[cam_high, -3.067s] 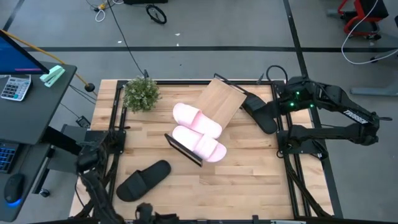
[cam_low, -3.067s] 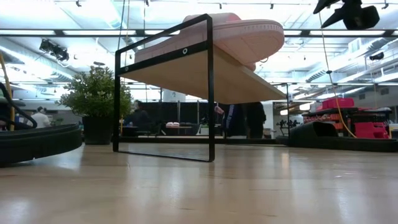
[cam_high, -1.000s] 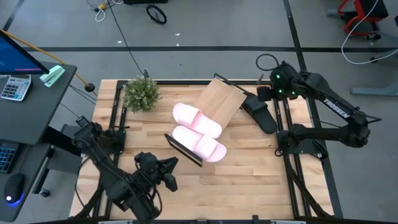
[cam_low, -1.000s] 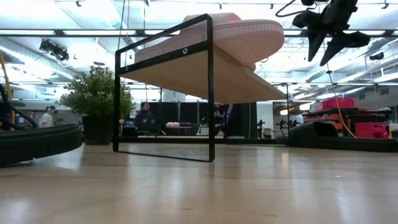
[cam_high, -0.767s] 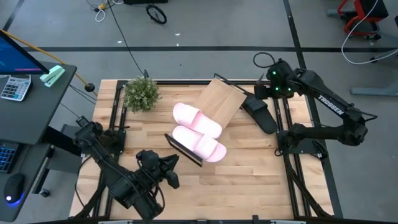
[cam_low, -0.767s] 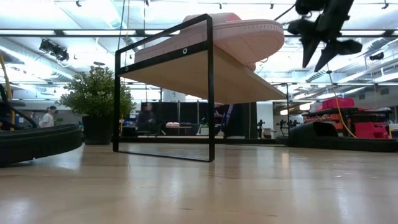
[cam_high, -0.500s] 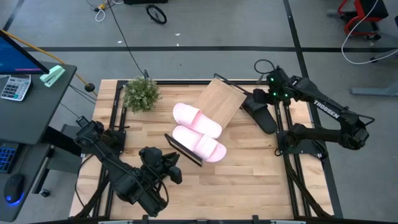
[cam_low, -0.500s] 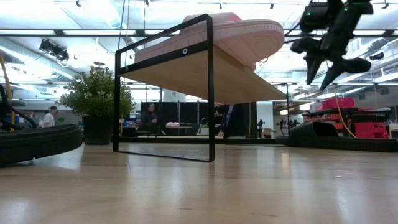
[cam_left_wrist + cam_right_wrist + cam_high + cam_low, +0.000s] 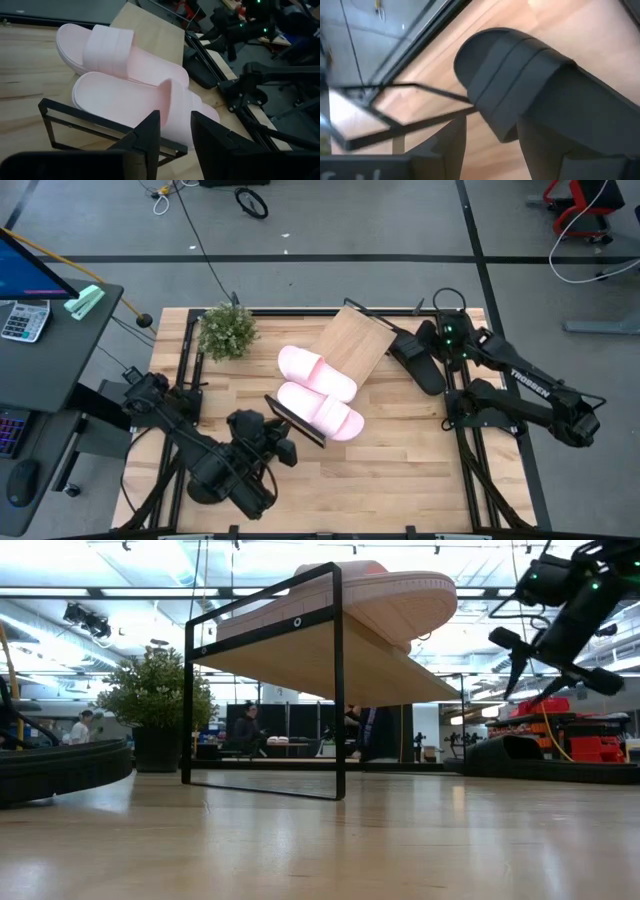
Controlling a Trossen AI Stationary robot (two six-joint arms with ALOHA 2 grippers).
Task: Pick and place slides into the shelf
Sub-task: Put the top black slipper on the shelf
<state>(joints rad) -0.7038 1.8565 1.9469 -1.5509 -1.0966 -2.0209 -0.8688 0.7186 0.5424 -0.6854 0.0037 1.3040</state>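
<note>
Two pale pink slides (image 9: pixel 318 390) lie side by side on the tilted light-wood shelf (image 9: pixel 357 340), which shows from the side in the low view (image 9: pixel 300 650). One black slide (image 9: pixel 420 366) rests sole-down on the table by the shelf's far right end. My right gripper (image 9: pixel 427 343) hovers open just above it, its fingers standing on either side of the strap (image 9: pixel 515 85). My left gripper (image 9: pixel 278 446) is open near the shelf's black end frame (image 9: pixel 75 115), facing the pink slides (image 9: pixel 130 95). A second black slide (image 9: pixel 60 770) lies at the table's left near part; in the high view the left arm hides it.
A potted plant (image 9: pixel 228 330) stands at the far left corner of the slatted tabletop (image 9: pixel 400 460). A side desk with a calculator (image 9: pixel 25 320) sits left of the table. The right arm's base (image 9: pixel 490 405) stands at the table's right edge.
My right gripper has come down from higher up, ending just over the black slide. My left gripper has moved a long way toward the shelf's near end frame. The slides and shelf have stayed put.
</note>
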